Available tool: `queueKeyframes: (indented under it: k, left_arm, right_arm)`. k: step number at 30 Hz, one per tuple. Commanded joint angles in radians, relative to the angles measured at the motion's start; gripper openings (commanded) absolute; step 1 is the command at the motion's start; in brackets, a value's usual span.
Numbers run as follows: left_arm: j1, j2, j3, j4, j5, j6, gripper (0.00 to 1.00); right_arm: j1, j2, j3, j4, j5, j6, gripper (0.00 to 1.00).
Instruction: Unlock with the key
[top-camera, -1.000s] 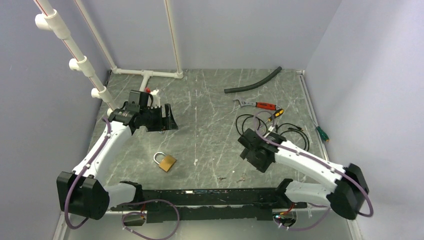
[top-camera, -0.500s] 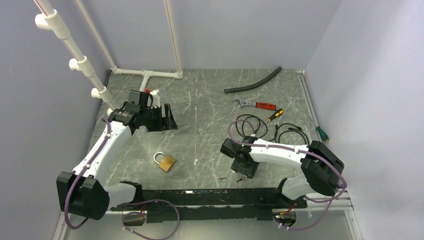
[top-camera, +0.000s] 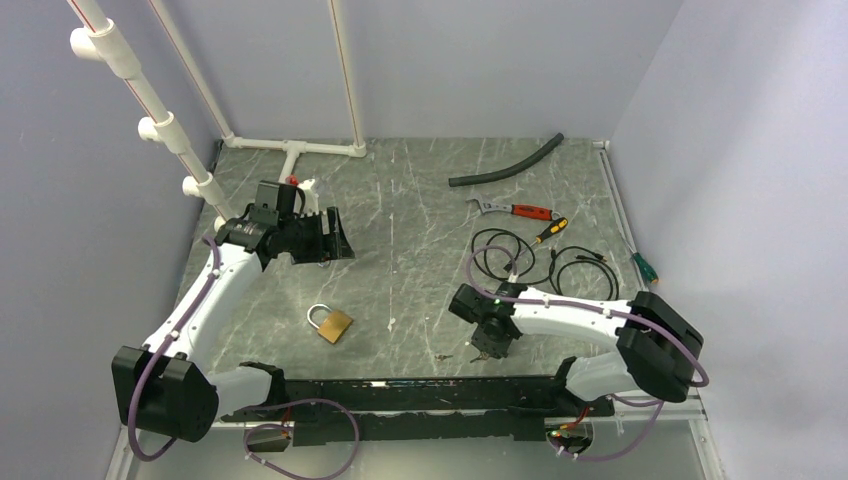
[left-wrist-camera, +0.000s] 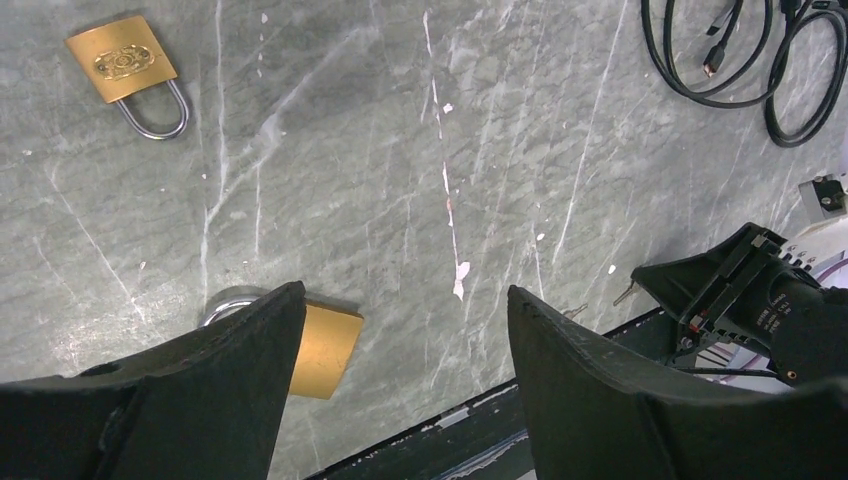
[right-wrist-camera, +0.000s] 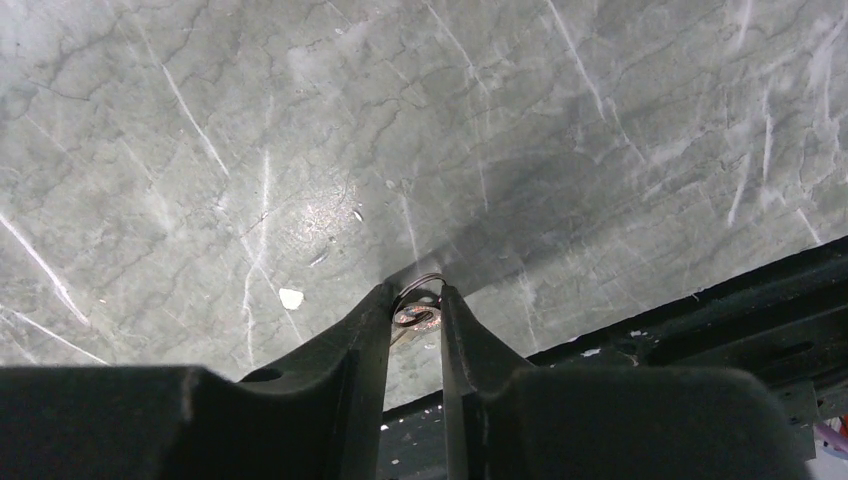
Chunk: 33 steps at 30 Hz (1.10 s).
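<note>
Our left hand hangs spread and empty at mid-left of the top view. One padlock peeps from behind the finger at the lower left of its wrist view, and a second padlock lies in the upper left.

Right of centre, low in the top view, the right hand is down at the surface. Its fingers stand narrow on either side of the key, but we cannot tell whether they pinch it. We judge this to be the pickup. To do it well we should press squarely on the head, not the loose ring. We should then lift straight, so the flat metal neither pivots nor skids toward the rail just below.

We see the key as tiny and dull brass, with a thin wire ring. It lies flat at lower centre of the right wrist view, its blade hidden.
</note>
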Motion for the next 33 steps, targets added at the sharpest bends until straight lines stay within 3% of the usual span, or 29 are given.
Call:
queueKeyframes:
  k: [1,6,12,21,28,33]
  left_arm:
    - [0.003,-0.029,-0.001,-0.001,-0.025,-0.007,0.77]
    - [0.003,-0.031,0.000,0.001,-0.040,-0.009,0.77]
    - [0.003,-0.042,-0.004,0.026,-0.012,-0.006,0.74]
    - [0.003,-0.063,-0.016,0.084,0.057,-0.029,0.73]
    - [-0.022,-0.077,-0.065,0.233,0.236,-0.127,0.71]
    - [-0.099,-0.175,-0.144,0.398,0.170,-0.197,0.69]
  right_arm:
    - [0.004,-0.010,-0.051,0.020,0.011,0.012,0.23]
    - [0.004,-0.032,-0.075,0.027,0.027,0.000,0.20]
    - [0.004,-0.120,-0.074,0.029,0.081,-0.036,0.00]
    - [0.004,-0.251,-0.053,-0.038,0.162,-0.029,0.00]
    - [0.003,-0.303,-0.013,-0.053,0.200,-0.050,0.00]
    - [0.003,-0.321,0.101,-0.104,0.240,-0.007,0.00]
